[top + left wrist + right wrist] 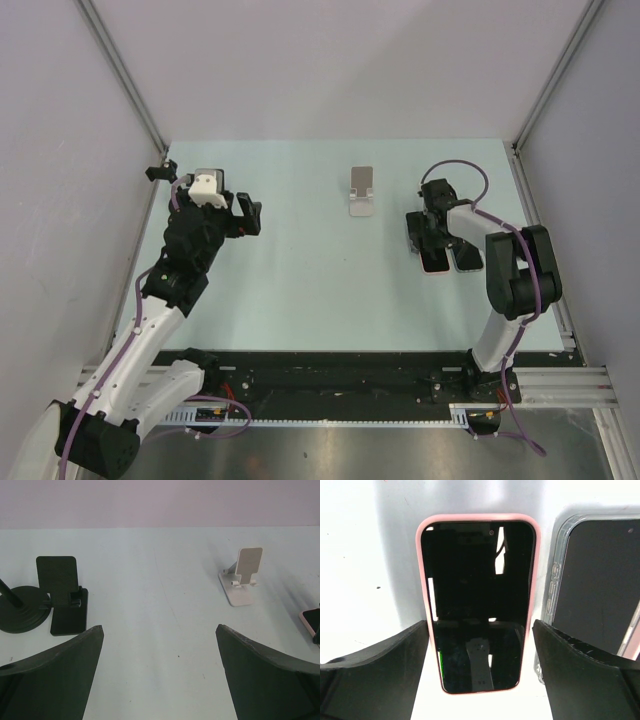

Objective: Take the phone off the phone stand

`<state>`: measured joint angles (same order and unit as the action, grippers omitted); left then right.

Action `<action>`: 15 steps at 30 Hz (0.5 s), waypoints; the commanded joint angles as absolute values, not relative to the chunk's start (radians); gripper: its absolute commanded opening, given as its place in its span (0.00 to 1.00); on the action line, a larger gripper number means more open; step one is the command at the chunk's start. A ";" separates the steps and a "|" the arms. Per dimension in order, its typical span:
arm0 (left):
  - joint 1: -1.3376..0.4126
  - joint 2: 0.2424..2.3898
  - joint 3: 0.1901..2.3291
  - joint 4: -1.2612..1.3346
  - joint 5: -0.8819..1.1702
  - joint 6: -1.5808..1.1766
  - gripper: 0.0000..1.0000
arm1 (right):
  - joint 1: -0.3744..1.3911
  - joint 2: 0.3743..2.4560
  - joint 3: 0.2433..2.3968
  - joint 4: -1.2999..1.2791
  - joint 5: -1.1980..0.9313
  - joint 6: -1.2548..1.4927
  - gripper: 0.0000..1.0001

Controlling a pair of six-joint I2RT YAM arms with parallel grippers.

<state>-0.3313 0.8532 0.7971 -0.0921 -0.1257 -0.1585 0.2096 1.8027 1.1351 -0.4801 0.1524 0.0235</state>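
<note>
A phone in a pink case (479, 600) lies flat, screen up, on the table; it also shows in the top view (434, 262). My right gripper (480, 625) is open and hovers over it, one finger on each side of its lower half, with a small gap on both sides. It sits right of centre in the top view (430, 240). The white phone stand (362, 190) stands empty at the back centre and also shows in the left wrist view (243, 575). My left gripper (159, 630) is open and empty over bare table at the left (250, 215).
A second phone in a clear case (600, 585) lies right beside the pink one, close to my right finger. A black phone stand (62, 592) and a black round base (22, 609) stand in the left wrist view. Walls enclose the pale table (300, 290).
</note>
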 commanded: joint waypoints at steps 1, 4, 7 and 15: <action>-0.331 0.850 0.793 -0.080 -0.107 -0.172 1.00 | 0.229 1.818 1.143 -0.483 0.207 0.002 0.93; -0.331 0.848 0.793 -0.080 -0.107 -0.170 1.00 | 0.233 1.819 1.143 -0.486 0.212 0.003 0.94; -0.331 0.848 0.793 -0.080 -0.107 -0.170 1.00 | 0.238 1.815 1.143 -0.489 0.216 0.002 0.94; -0.331 0.845 0.793 -0.081 -0.103 -0.170 1.00 | 0.241 1.789 1.143 -0.499 0.259 0.002 0.93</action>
<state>-0.3313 0.8528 0.7971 -0.0921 -0.1226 -0.1585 0.2344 1.8011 1.1378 -0.4744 0.2096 0.0170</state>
